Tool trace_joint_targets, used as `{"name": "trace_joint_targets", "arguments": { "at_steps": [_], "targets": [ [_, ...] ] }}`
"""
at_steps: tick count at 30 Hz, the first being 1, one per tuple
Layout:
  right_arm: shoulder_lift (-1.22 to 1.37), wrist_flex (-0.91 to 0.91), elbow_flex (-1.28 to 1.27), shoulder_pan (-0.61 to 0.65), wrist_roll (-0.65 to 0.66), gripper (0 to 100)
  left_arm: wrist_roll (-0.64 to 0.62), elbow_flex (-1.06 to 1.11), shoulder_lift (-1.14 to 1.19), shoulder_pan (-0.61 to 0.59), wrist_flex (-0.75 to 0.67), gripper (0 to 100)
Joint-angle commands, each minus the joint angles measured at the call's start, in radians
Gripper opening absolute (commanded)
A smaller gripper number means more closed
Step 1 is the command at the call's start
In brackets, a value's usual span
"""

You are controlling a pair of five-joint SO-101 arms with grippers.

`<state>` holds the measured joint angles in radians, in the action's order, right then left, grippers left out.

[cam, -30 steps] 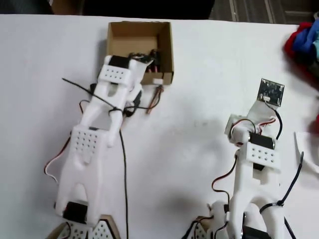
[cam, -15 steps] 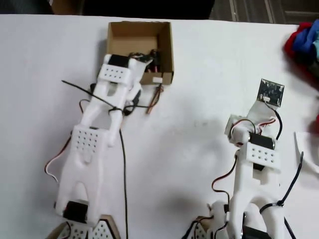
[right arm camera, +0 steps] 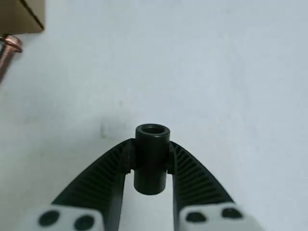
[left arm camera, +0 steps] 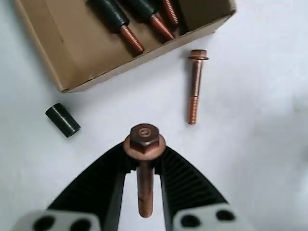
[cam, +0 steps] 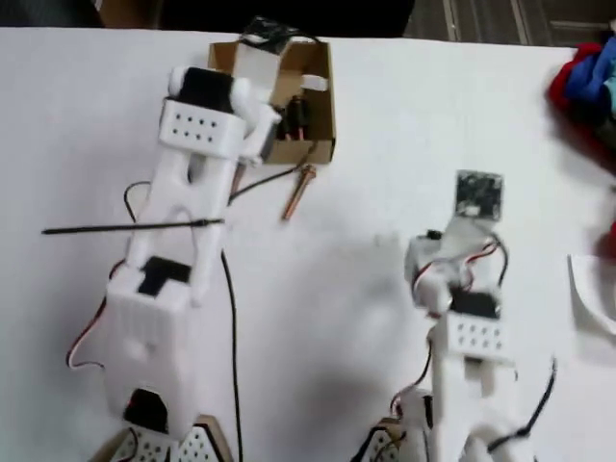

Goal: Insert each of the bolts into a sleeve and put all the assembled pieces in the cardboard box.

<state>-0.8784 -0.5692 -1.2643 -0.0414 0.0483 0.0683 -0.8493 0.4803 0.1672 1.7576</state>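
My left gripper [left arm camera: 144,156] is shut on a copper bolt [left arm camera: 144,168] held upright, its hex head on top. It hangs above the white table, near the cardboard box [left arm camera: 72,43]. Several bolts in black sleeves [left arm camera: 115,17] lie inside the box. A loose bolt [left arm camera: 195,86] and a loose black sleeve [left arm camera: 63,120] lie on the table just outside it. My right gripper [right arm camera: 151,149] is shut on another black sleeve [right arm camera: 151,161], held upright with its bore facing up. In the high view the left arm [cam: 197,125] overlaps the box [cam: 330,96], with the loose bolt [cam: 298,191] beside it.
The right arm [cam: 452,279] stands over open table at middle right. A black cable [cam: 231,318] trails along the left arm. Coloured cloth [cam: 582,82] lies at the far right edge. A box corner [right arm camera: 24,14] and a bolt head [right arm camera: 9,44] sit at the right wrist view's edge.
The left arm has risen and reached farther in over the box. The right arm has shifted left and nearer the table's front.
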Motion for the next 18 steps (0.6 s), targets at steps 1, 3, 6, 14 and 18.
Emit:
{"name": "trace_joint_targets", "arguments": {
  "at_steps": [1,3,6,14,18],
  "targets": [
    [-0.249,0.039,-0.098,0.044,0.020,2.0,-0.009,0.139,-0.209,0.028,-0.078,3],
    [-0.366,0.056,-0.166,0.056,0.021,2.0,-0.017,0.286,-0.324,0.020,-0.176,3],
    [-0.509,0.136,-0.276,0.093,0.021,2.0,-0.021,0.610,-0.548,0.031,-0.376,3],
    [-0.664,0.278,-0.434,0.243,0.021,2.0,-0.014,1.498,-1.103,0.054,-1.189,2],
    [-0.664,0.280,-0.434,0.285,0.021,2.1,-0.014,1.702,-1.234,0.061,-1.456,3]
  ]
}}
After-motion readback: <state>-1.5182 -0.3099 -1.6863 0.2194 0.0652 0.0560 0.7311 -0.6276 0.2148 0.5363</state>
